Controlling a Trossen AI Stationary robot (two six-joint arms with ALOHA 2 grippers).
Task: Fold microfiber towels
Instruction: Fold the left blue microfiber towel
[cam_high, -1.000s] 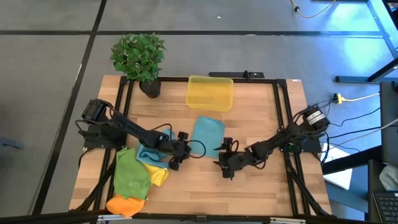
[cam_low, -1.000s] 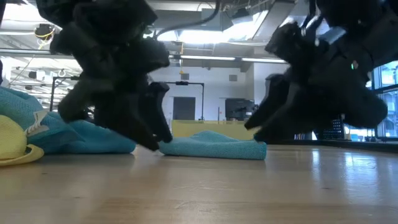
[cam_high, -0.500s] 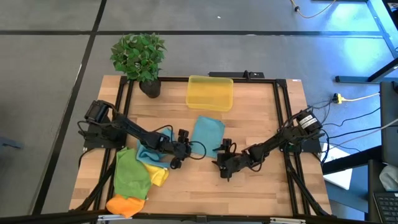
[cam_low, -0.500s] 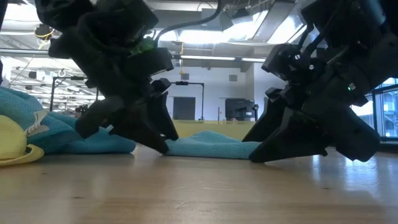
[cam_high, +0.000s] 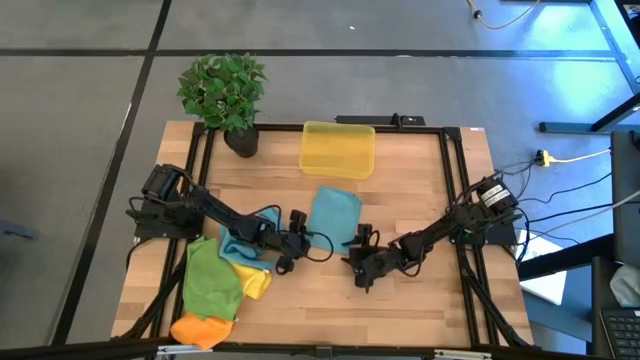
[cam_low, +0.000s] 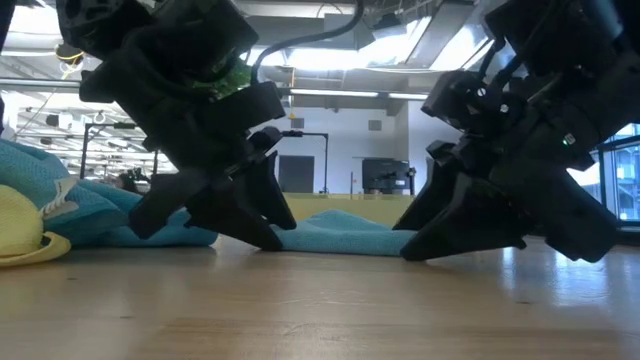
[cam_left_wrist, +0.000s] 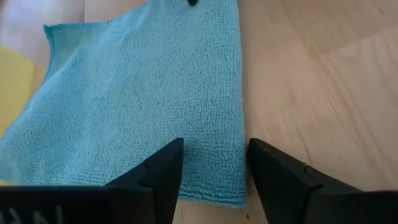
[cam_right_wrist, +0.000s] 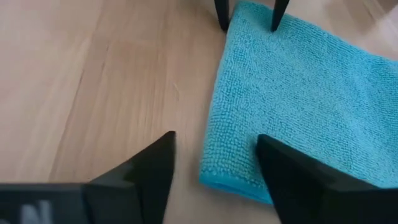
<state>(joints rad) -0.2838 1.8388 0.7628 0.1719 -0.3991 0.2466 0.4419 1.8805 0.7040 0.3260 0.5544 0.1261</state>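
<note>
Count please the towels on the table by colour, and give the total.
Teal-blue towels: 2, one spread flat in the middle, one crumpled in the pile
Green towel: 1
Yellow towel: 1
Orange towel: 1
Total: 5 towels

Bare wooden table lies open on the right half and along the front edge, while the left front is crowded by a heap of green, yellow and orange towels. In the middle, the left gripper and right gripper, both with fingers spread, flank the near corners of a flat teal towel, leaving only a narrow gap of wood between them. At the back, a yellow bin and a potted plant block the rear edge, with open wood between the bin and the teal towel.
</note>
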